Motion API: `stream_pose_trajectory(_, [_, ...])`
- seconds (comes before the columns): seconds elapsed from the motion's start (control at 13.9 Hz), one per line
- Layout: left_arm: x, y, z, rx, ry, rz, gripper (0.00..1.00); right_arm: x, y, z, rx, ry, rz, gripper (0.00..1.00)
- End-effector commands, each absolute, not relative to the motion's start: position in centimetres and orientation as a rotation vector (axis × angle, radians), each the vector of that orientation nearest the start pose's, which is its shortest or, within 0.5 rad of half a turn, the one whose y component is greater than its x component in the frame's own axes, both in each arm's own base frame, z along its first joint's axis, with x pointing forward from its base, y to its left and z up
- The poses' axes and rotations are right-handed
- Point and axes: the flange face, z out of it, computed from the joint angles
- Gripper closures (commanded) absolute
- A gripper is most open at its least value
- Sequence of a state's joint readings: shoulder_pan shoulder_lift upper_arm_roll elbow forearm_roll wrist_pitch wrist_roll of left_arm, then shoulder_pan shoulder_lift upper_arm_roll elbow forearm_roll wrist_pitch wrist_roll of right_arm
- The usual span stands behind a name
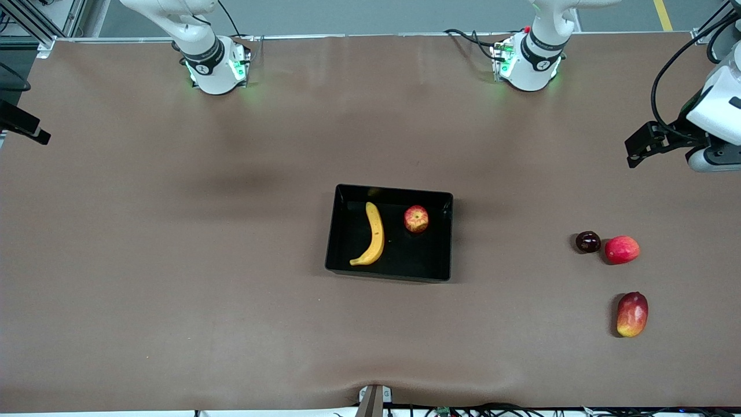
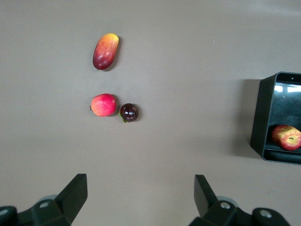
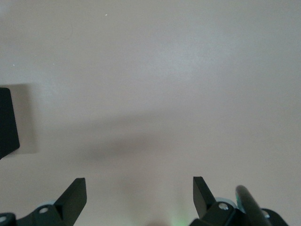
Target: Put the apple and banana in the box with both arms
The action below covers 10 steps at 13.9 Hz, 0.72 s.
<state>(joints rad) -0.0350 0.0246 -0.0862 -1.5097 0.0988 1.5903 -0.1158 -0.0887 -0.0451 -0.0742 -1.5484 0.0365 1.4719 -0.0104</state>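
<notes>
The black box (image 1: pixel 414 258) sits at the middle of the table. The yellow banana (image 1: pixel 375 234) lies in it, at the side toward the right arm's end. The red-yellow apple (image 1: pixel 416 218) rests in it beside the banana. The left wrist view shows the box (image 2: pixel 264 117) and the apple (image 2: pixel 287 137) at its edge. My left gripper (image 2: pixel 139 188) is open and empty, high over bare table. My right gripper (image 3: pixel 139 188) is open and empty, high over bare table, with a box corner (image 3: pixel 7 122) at the edge of its view. Both grippers show in the front view.
Toward the left arm's end lie a dark round fruit (image 1: pixel 587 241), a pinkish-red fruit (image 1: pixel 622 249) touching it, and a mango-like fruit (image 1: pixel 632 314) nearer the front camera. White and black equipment (image 1: pixel 712 116) overhangs that table end. My right gripper is at the other end.
</notes>
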Motion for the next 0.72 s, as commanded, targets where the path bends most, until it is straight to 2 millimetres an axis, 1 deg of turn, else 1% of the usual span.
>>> stream_pose_trajectory(0.0, [55.75, -5.42, 65.23, -3.079, 0.012, -0.117, 0.00, 52.49, -8.52, 65.50, -3.072, 0.228, 0.034, 0.00])
stream_pose_trajectory(0.07, [55.79, -5.43, 65.43, -3.081, 0.011, -0.124, 0.00, 52.50, -8.42, 65.50, -3.070, 0.228, 0.034, 0.00])
stream_pose_trajectory(0.43, [55.92, -5.69, 65.03, -3.081, 0.021, -0.112, 0.00, 52.58, -7.93, 65.50, -3.071, 0.213, 0.034, 0.00])
stream_pose_trajectory(0.57, [55.79, -5.97, 65.13, -3.116, 0.004, -0.105, 0.00, 52.55, -8.01, 65.48, -3.071, 0.216, 0.036, 0.00])
stream_pose_trajectory(0.65, [55.51, -5.91, 64.94, -3.143, -0.015, -0.061, 0.00, 52.53, -8.17, 65.48, -3.071, 0.220, 0.036, 0.00])
